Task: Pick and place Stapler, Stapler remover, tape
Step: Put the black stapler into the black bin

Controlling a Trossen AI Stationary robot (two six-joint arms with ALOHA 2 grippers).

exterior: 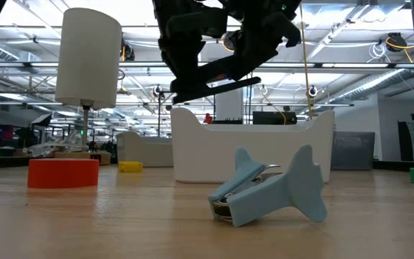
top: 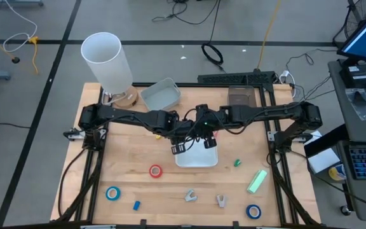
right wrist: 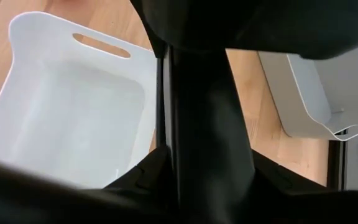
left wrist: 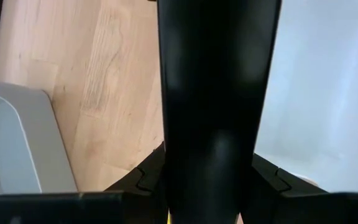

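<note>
Where the arms are: both reach in from the sides and meet over the middle of the bench (top: pixel 138 159), right above the far end of the white tray (top: pixel 196 158).
Left pincer (top: pixel 178 148): sits over the tray's far-left corner; can't tell if it's open or closed, it's all one dark clump.
Right pincer (top: pixel 208 141): just beside the left one, over the tray's far rim; same deal, can't tell.
Black bar (exterior: pixel 218 83): in the low view it hangs tilted under the pincers, above the tray (exterior: pixel 250 151); which pincer has it, no idea.
Red tape (top: pixel 155 170): flat on the bench, just near-left of the tray.
Blue tape: one roll (top: pixel 112 193) near the left, another roll (top: pixel 253 210) at the near-right edge, well apart.
Staple removers: two of them, one (top: pixel 190 196) and the other (top: pixel 221 201), side by side on the near side of the tray; the low view shows a pale blue one (exterior: pixel 268 187) lying tipped over.
Pale green bar (top: pixel 257 181): lying slanted, right of the tray.
Far side: tall white cylinder (top: pixel 107 60) and a grey bin (top: pixel 161 94).
</note>
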